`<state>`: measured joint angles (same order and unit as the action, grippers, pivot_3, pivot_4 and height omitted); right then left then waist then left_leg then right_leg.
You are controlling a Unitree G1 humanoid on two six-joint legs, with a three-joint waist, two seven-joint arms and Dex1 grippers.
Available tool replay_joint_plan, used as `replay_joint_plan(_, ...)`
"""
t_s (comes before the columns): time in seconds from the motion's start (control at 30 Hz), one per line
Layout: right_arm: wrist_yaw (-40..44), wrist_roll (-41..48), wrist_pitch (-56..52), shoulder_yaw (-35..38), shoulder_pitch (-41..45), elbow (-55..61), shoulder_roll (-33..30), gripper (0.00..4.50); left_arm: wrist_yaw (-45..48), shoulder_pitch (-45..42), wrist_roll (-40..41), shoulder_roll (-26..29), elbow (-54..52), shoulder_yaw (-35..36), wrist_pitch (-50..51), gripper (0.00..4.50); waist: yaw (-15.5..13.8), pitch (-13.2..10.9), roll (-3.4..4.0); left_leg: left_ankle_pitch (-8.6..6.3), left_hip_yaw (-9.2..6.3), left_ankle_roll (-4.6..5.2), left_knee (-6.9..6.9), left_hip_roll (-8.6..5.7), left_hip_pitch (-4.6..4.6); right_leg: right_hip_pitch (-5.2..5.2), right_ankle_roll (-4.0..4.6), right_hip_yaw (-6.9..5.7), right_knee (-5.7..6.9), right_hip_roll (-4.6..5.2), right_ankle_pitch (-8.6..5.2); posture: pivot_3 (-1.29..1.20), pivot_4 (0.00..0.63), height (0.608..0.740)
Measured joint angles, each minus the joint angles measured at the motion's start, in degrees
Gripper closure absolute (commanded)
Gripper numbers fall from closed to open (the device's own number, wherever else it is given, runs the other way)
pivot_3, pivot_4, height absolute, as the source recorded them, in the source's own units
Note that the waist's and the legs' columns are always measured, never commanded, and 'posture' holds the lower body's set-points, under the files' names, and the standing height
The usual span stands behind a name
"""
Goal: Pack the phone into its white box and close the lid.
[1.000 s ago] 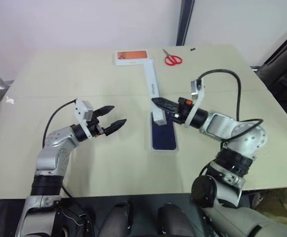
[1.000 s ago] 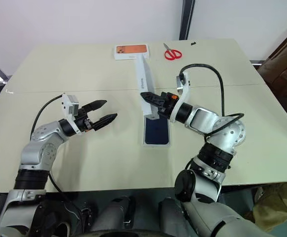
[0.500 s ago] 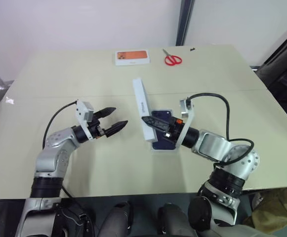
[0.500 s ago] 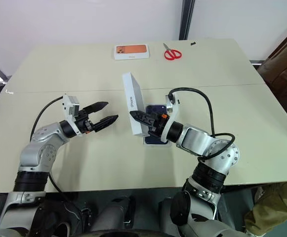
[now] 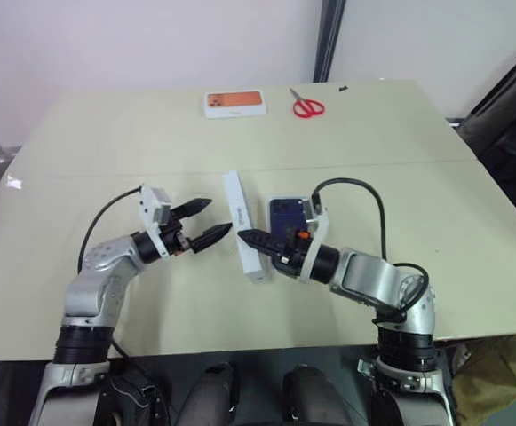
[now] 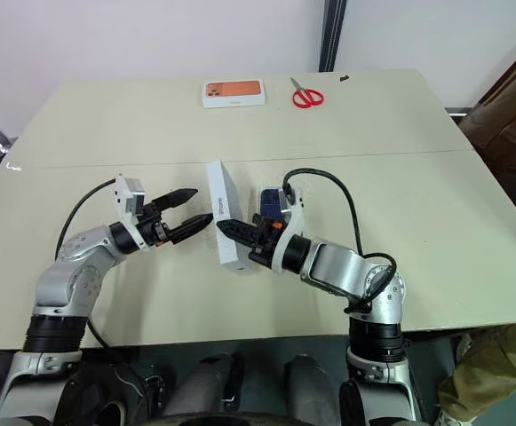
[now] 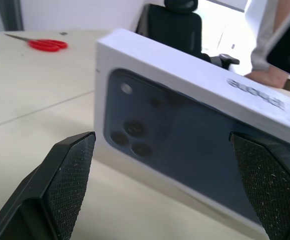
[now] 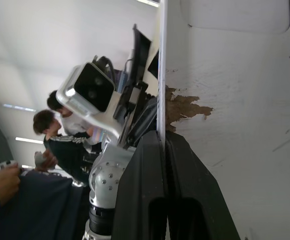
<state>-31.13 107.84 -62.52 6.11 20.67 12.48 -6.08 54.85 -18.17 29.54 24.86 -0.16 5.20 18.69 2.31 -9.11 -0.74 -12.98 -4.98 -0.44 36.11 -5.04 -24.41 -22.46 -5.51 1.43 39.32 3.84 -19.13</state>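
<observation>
Lid (image 5: 242,225), pinched by its wall in right gripper (image 5: 250,238), now standing on edge at frame centre after swinging off the phone (image 5: 283,213) in white box (image 5: 277,206), facing spread left gripper (image 5: 210,221), suggesting handover before closing.

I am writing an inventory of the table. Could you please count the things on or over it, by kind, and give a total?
Phones: 1, the phone lying in the white box.
Box parts: 3, the white box, the lid held on edge by the right gripper, the orange-topped box.
Scissors: 1, red scissors.
Total: 5.
</observation>
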Motion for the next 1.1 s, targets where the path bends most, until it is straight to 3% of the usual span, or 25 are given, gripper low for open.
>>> replay_joint_plan(0.07, 1.1, -0.1, 1.5, -1.1, -0.8, -1.3, -2.1, 4.5, 0.3, 0.5, 0.2, 0.1, -0.5, 0.0, 0.5, 1.21, 0.1, 0.0, 0.0, -0.01, 0.01, 0.02, 0.0, 0.01, 0.01, 0.02, 0.0, 0.0, -0.03, -0.01, 0.0, 0.0, 0.15, 0.734)
replay_joint_plan(0.27, 5.2, -0.7, 4.4, -2.9, -2.2, -2.9, -4.2, 4.5, 2.0, 3.1, -0.2, 0.4, -0.7, -2.4, 0.6, 4.28, 0.1, 0.0, 0.0, -0.02, 0.01, 0.04, 0.02, 0.03, 0.01, 0.06, 0.0, 0.0, -0.05, -0.02, 0.0, 0.0, 0.15, 0.734)
replay_joint_plan(0.3, 5.7, -0.9, 4.8, -3.2, -2.2, -3.1, -4.3, 4.5, 1.9, 3.1, -0.3, 0.3, -0.7, -2.5, 0.6, 4.44, 0.1, 0.0, 0.0, -0.02, 0.01, 0.04, 0.02, 0.02, 0.02, 0.08, 0.0, 0.0, -0.06, -0.02, 0.0, 0.0, 0.15, 0.734)
replay_joint_plan(0.6, 13.4, -10.7, 8.4, -3.5, 0.2, -3.8, -6.4, 4.5, -1.3, 2.1, -4.1, -6.0, 0.5, -7.2, -2.2, 4.44, -0.2, 0.0, 0.0, -0.04, 0.01, 0.07, 0.03, 0.02, 0.02, 0.1, 0.0, 0.0, -0.09, -0.02, 0.0, 0.0, 0.15, 0.734)
replay_joint_plan(0.73, 14.5, -10.6, 8.2, -3.1, -1.5, -3.8, -7.1, 3.13, -2.1, 1.3, -4.3, -7.1, 1.3, -7.3, -3.0, 4.5, -0.3, 0.0, 0.0, -0.05, 0.01, 0.08, 0.06, 0.01, 0.02, 0.14, 0.0, 0.0, -0.11, -0.01, 0.0, 0.0, 0.15, 0.734)
replay_joint_plan(0.87, 16.1, -13.4, 7.8, -3.1, -2.1, -3.0, -10.0, 1.18, -2.2, 1.3, -4.9, -7.6, 2.3, -7.5, -3.5, 4.5, -0.3, 0.0, 0.0, -0.05, 0.02, 0.08, 0.05, 0.01, 0.02, 0.12, 0.0, 0.0, -0.1, -0.02, 0.0, 0.0, 0.15, 0.734)
replay_joint_plan(1.1, 23.5, -26.3, 11.3, 1.3, -0.7, 0.9, -19.0, 1.18, -3.2, -0.9, -6.2, -11.3, 4.8, -9.4, -4.6, 4.5, -1.4, 0.0, -0.01, -0.05, 0.05, 0.09, 0.11, 0.0, 0.01, 0.15, -0.01, -0.01, -0.12, -0.02, 0.0, 0.0, 0.15, 0.734)
